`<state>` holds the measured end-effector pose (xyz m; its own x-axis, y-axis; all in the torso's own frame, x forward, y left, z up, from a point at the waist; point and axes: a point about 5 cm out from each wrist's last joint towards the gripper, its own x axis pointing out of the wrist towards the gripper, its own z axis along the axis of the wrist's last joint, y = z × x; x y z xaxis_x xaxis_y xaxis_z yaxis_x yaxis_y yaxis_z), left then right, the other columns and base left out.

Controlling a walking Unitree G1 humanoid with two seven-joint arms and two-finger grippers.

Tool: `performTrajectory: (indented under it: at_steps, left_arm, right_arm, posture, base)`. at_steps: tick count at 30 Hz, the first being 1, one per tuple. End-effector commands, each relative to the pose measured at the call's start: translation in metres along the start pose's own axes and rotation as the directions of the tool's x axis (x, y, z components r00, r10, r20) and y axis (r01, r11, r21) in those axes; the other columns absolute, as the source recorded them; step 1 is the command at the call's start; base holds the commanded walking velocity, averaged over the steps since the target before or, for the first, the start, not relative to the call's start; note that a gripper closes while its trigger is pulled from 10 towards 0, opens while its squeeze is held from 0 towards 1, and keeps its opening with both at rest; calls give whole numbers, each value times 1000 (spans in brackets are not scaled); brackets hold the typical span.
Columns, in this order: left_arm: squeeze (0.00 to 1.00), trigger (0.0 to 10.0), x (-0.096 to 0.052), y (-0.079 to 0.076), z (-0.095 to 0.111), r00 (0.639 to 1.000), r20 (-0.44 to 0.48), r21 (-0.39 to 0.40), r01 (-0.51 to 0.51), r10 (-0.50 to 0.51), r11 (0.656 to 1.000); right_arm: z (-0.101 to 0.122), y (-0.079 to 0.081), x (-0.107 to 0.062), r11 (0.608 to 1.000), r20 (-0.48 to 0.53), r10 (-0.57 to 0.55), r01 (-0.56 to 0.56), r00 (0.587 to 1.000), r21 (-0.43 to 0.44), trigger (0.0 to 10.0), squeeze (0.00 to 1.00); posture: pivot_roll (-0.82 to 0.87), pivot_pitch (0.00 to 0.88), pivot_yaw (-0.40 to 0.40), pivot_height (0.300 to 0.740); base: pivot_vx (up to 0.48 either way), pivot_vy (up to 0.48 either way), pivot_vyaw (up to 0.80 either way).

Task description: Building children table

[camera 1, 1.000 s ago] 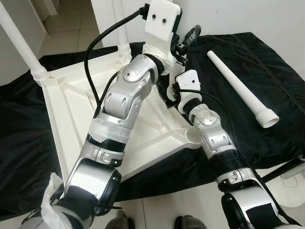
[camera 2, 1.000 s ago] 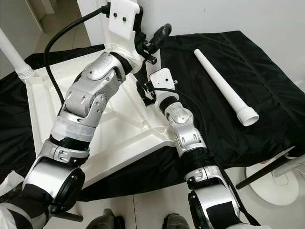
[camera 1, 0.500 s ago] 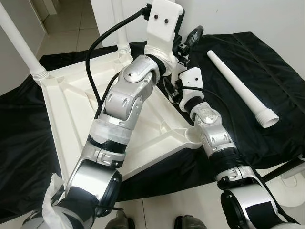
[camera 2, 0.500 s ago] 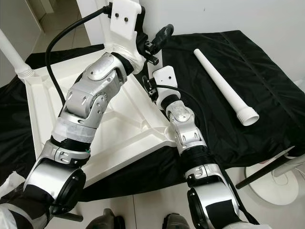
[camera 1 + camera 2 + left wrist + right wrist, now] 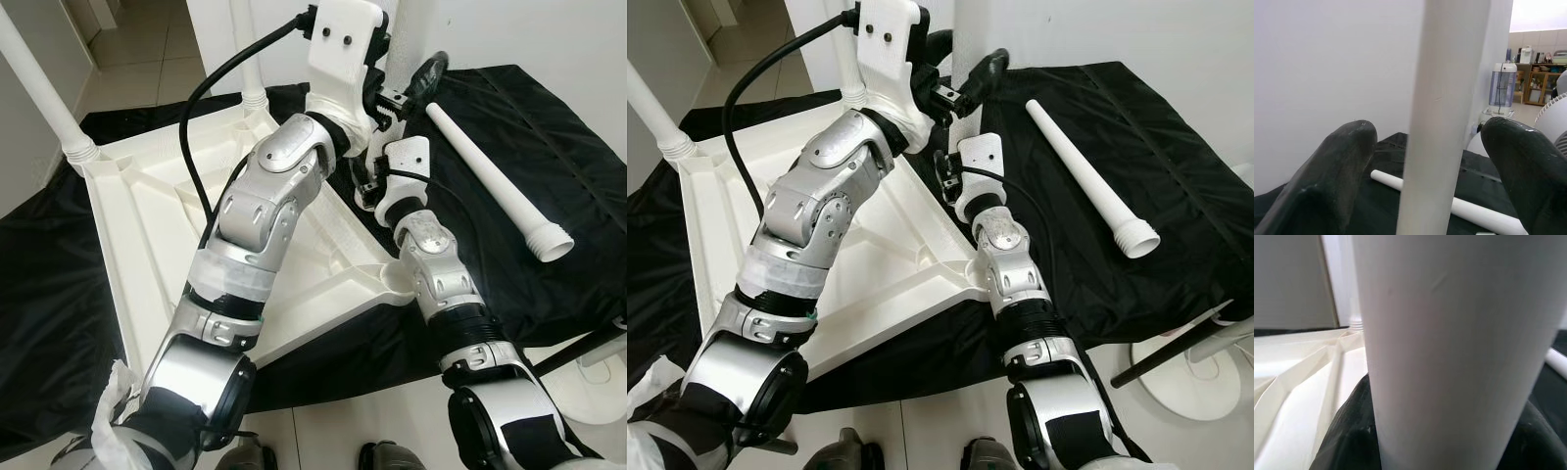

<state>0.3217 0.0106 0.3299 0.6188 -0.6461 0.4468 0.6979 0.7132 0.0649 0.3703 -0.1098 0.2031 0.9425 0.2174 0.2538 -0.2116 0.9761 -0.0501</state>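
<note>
**Both grippers up at the upright leg beside the tabletop**

One white plastic tabletop (image 5: 147,225) lies upside down on a black cloth (image 5: 549,166), ribs showing, filling the left and centre of the head views. Count the legs: two smooth white tubes stand screwed into corners at the upper left, one at the frame's left edge (image 5: 34,83) and one further back (image 5: 250,59). A third upright leg (image 5: 1442,117) rises at the top centre, right where both arms meet. A fourth, loose leg (image 5: 495,181) lies flat on the cloth at the upper right, its flared threaded end pointing toward the lower right.

Left gripper (image 5: 1442,147) is spread apart: its rounded, glossy black fingers (image 5: 1342,166) sit on either side of the upright leg with daylight between pad and tube, nothing clenched. The loose leg shows behind it on the cloth.

Right gripper (image 5: 1449,440) is lower on the same leg, the tube pressed close against the camera; the black fingers curve round its base, but whether they are clamped on it cannot be told.
</note>
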Motion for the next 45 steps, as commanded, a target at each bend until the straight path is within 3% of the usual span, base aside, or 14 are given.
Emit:
performTrajectory:
  at_steps: [1, 2, 14, 19, 21, 24, 27, 29, 37, 38, 43, 45]
  left_arm:
    - [0, 10000, -4, -4, 3, 998, 14, -9, 63, -63, 998]
    - [0, 10000, -6, -5, 5, 997, 25, -32, 78, -77, 996]
    - [0, 10000, -21, 13, -4, 1000, -12, -75, -14, 13, 997]
    - [0, 10000, -39, 22, -20, 996, -62, -16, -72, 71, 997]
    - [0, 10000, -39, 22, -20, 996, -62, -16, -72, 71, 997]
    - [0, 10000, -57, 22, -39, 987, -125, 9, -97, 98, 995]
    - [0, 10000, -63, 20, -46, 984, -149, 13, -95, 96, 995]
    - [0, 10000, -73, 16, -56, 979, -185, 31, -78, 83, 996]
    - [0, 10000, -93, 5, -73, 971, -239, 87, 32, -10, 996]
    - [0, 10000, -104, -1, -79, 958, -271, 122, 131, -94, 984]
    - [0, 10000, -110, -2, -82, 947, -296, 132, 174, -129, 976]
    - [0, 10000, -118, -3, -90, 920, -361, 158, 220, -151, 963]
  right_arm:
    - [7, 1, 3, 998, 19, -20, 19, 1000, 55, 10000, 0]
    - [6, -3, 1, 995, 21, -50, 48, 999, 93, 10000, 0]
    - [1, -15, -17, 987, 40, -117, 112, 992, 116, 10000, 0]
    - [-1, -15, -28, 987, 38, -119, 114, 992, 116, 10000, 0]
    - [-1, -15, -28, 987, 38, -119, 114, 992, 116, 10000, 0]
    - [-3, -16, -39, 991, 46, -107, 102, 993, 83, 10000, 0]
    - [-4, -16, -42, 992, 51, -100, 96, 994, 81, 10000, 0]
    - [-4, -14, -48, 993, 61, -89, 84, 994, 77, 10000, 0]
    - [2, -2, -58, 993, 112, -13, -1, 994, 119, 10000, 0]
    - [1, 1, -62, 992, 112, 4, -18, 994, 122, 10000, 0]
    - [1, 1, -64, 992, 111, 8, -22, 994, 124, 10000, 0]
    - [2, -1, -66, 992, 109, 7, -21, 994, 126, 10000, 0]
  posture:
    - [-99, 56, 61, 740]
    - [-99, 56, 61, 740]
    - [-99, 51, 58, 740]
    - [-97, 52, 57, 740]
    - [-97, 52, 57, 740]
    - [-91, 53, 52, 740]
    - [-90, 53, 51, 740]
    - [-88, 53, 48, 740]
    - [-84, 56, 44, 740]
    - [-78, 64, 40, 740]
    - [-78, 65, 40, 740]
    - [-77, 70, 42, 740]
  base:
    - [0, 0, 0]
    - [0, 0, 0]
    - [0, 0, 0]
    - [0, 0, 0]
    - [0, 0, 0]
    - [0, 0, 0]
    - [0, 0, 0]
    - [0, 0, 0]
    - [0, 0, 0]
    - [0, 0, 0]
    - [0, 0, 0]
    - [0, 0, 0]
